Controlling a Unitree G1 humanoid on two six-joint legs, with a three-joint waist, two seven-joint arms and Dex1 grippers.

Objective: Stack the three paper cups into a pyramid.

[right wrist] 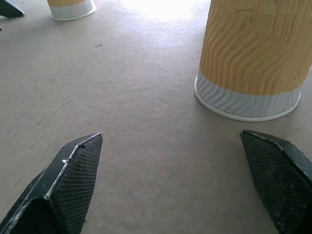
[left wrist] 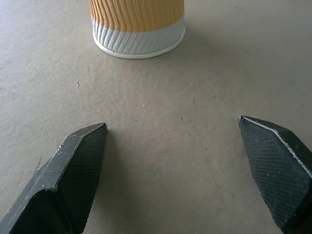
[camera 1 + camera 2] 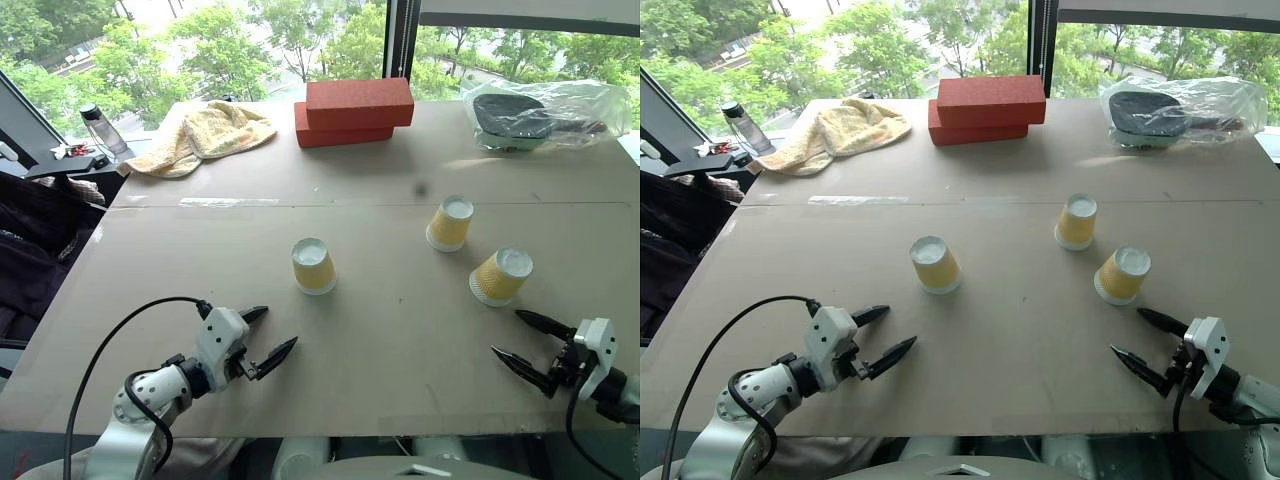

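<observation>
Three yellow-orange paper cups stand upside down and apart on the tan table: one left of centre (image 3: 314, 265), one further back to the right (image 3: 450, 222), and one nearest the right side (image 3: 500, 276). My left gripper (image 3: 282, 326) hovers open near the front edge, just short of the left cup (image 2: 137, 24), nothing between its fingers. My right gripper (image 3: 505, 332) is open too, empty, a little in front of the right cup (image 1: 253, 53). The left cup (image 1: 70, 7) also shows far off in the right wrist view.
Two red bricks (image 3: 355, 110) are stacked at the back centre. A yellow towel (image 3: 205, 135) lies at the back left, a plastic bag with a dark object (image 3: 540, 115) at the back right. A water bottle (image 3: 103, 128) stands off the table's left corner.
</observation>
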